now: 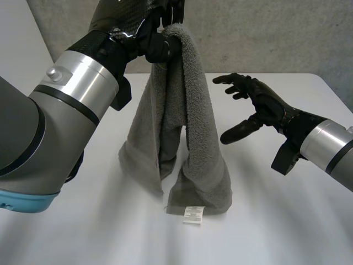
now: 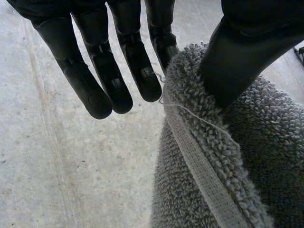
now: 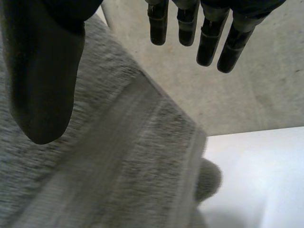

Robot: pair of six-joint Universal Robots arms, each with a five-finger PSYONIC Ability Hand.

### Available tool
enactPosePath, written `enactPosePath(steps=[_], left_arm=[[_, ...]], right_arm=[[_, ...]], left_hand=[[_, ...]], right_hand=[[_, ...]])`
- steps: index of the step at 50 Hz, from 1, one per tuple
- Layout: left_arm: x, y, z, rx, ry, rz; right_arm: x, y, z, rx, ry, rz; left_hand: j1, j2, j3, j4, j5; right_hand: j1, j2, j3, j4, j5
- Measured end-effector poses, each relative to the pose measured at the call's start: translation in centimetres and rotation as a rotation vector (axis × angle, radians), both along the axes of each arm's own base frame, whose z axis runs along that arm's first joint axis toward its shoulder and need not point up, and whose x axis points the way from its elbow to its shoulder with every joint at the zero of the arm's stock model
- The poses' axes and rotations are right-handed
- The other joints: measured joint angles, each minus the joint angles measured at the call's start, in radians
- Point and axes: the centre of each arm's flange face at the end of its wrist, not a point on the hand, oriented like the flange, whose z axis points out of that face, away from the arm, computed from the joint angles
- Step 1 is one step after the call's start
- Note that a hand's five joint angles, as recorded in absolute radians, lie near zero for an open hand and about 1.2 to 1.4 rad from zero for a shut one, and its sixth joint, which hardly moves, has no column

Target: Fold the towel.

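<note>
Evidently I was at the lift-and-gather stage of the fold. My left hand (image 1: pixel 157 44) held the towel (image 1: pixel 182 127) by its top, high above the table (image 1: pixel 287 232). The cloth hung down in a long double drape whose lower ends rested on the tabletop. A small white label (image 1: pixel 193 214) showed at the bottom hem of the nearer fall.

From the left wrist, I saw the thumb (image 2: pixel 237 57) pressed into the pile beside a hemmed edge, nipping the towel (image 2: pixel 213 166) against one finger. The other fingers (image 2: pixel 95 80) were straight and clear of the cloth.

My right hand (image 1: pixel 265 107) was wide open with nothing in it, its fingers spread and the thumb held apart. It hovered just beside the drape at about mid-height. Through its own wrist camera the towel's (image 3: pixel 118 156) hemmed band lay ahead of the palm, between thumb (image 3: pixel 42 85) and fingers (image 3: pixel 209 42), but I judged them not to be touching it.

I reckoned the next move called for the right hand to go in and close on a hanging edge. The two hands could then stretch the cloth between them and lay it down in half. With only a thin pinch holding the whole weight, I thought that approach wanted care.
</note>
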Motion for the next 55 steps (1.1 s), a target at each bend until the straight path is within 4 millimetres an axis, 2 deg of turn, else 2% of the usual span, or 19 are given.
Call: enactPosePath(steps=[8,12,14,15,16,18,20,25,30,44,55], left_arm=[[-0.3,-0.1,-0.3,0.009,-0.006,-0.003],[-0.3,0.0,-0.1,0.010,0.000,-0.002],[-0.3,0.2,0.1,0.009,0.007,0.000],[-0.2,0.2,0.2,0.007,0.010,0.000],[-0.2,0.3,0.3,0.006,0.012,0.001],[-0.1,0.4,0.5,0.002,0.019,0.002],[-0.1,0.5,0.7,0.000,0.023,0.002],[0.0,0.6,1.0,-0.006,0.031,0.003],[0.3,0.6,1.5,-0.013,0.041,0.013],[1.5,1.3,4.3,-0.072,0.100,0.038],[1.8,1.7,4.7,-0.083,0.108,0.039]], right_arm=[[0.5,1.1,-0.4,0.056,-0.037,0.053],[0.9,1.5,-1.6,0.073,-0.034,0.066],[1.3,1.6,-2.6,0.082,-0.030,0.073],[1.5,1.6,-3.1,0.086,-0.029,0.076],[1.6,1.5,-3.5,0.089,-0.028,0.078],[2.0,1.4,-4.8,0.102,-0.023,0.080],[2.2,1.3,-5.5,0.110,-0.020,0.079],[2.5,0.9,-7.0,0.129,-0.009,0.068],[2.4,0.6,-7.6,0.126,0.006,0.041],[2.1,-1.3,-11.0,0.094,0.163,-0.030],[1.9,-1.8,-11.7,0.098,0.214,-0.052]], left_hand=[[0.000,0.000,0.000,0.000,0.000],[0.000,0.000,0.000,0.000,0.000],[0.000,0.000,0.000,0.000,0.000],[0.000,0.000,0.000,0.000,0.000],[0.000,0.000,0.000,0.000,0.000],[0.000,0.000,0.000,0.000,0.000],[0.000,0.000,0.000,0.000,0.000],[0.000,0.000,0.000,0.000,0.000],[0.012,0.000,0.000,0.000,0.000],[0.014,0.005,0.002,0.000,0.019],[0.014,0.005,0.002,0.000,0.019]], right_hand=[[0.001,0.000,0.000,0.000,0.000],[0.083,0.069,0.061,0.059,0.078],[0.364,0.348,0.332,0.331,0.361],[0.556,0.568,0.524,0.522,0.551],[0.639,0.655,0.609,0.606,0.635],[0.990,1.016,0.986,0.986,1.019],[1.069,1.080,1.066,1.067,1.095],[1.070,1.083,1.078,1.087,1.103],[1.070,1.085,1.083,1.087,1.103],[1.073,1.097,1.091,1.087,1.117],[1.073,1.097,1.092,1.087,1.117]])
